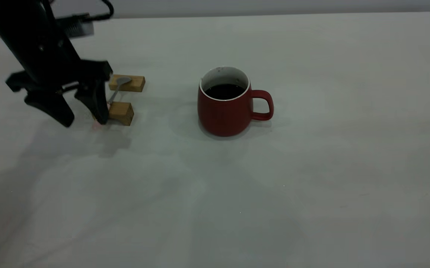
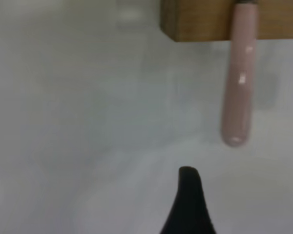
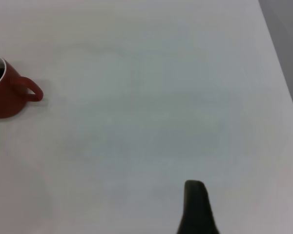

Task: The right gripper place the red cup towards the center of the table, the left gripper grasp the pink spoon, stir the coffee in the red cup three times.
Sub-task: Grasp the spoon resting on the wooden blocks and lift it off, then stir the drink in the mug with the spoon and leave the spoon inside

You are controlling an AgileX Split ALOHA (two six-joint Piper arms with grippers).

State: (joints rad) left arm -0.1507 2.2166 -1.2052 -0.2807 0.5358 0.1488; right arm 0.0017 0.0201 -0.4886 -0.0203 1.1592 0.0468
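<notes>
Red cup (image 1: 225, 108) stands mid-table; my left gripper (image 1: 81, 111), fingers spread and empty, nears the pink spoon (image 2: 238, 92) at its three o'clock. I'd centre first.

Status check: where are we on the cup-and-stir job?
Done: the red cup stands upright near the table centre, coffee inside, and nothing grips it. In hand: the left gripper, jaws open, is low beside the pink spoon, which lies across two wooden blocks. Left: grasp the spoon, then stir three times.
</notes>
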